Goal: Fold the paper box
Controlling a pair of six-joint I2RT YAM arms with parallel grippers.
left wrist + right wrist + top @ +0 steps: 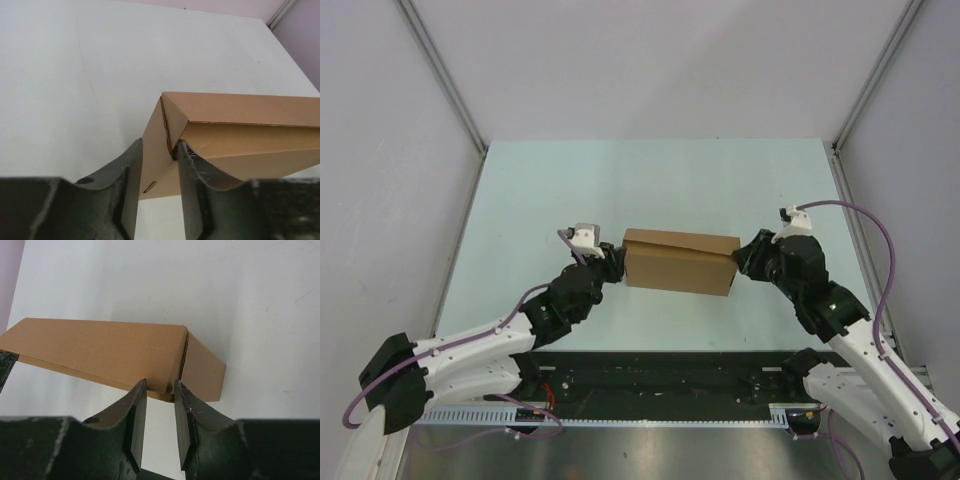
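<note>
A: Paper box (680, 263)?
B: Folded shut, mid-table (650, 190), lying long from 9 to 3 o'clock.
A: Left gripper (616, 265)?
B: At the 9 o'clock end, jaws narrowly apart against the end wall.
A: Right gripper (740, 262)?
B: At 3 o'clock, narrow gap too, by the near corner. Pinching or not, cannot tell.

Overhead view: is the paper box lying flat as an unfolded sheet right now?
No, the paper box is folded up into a closed rectangular shape, with its sides raised and its top panel folded over.
</note>
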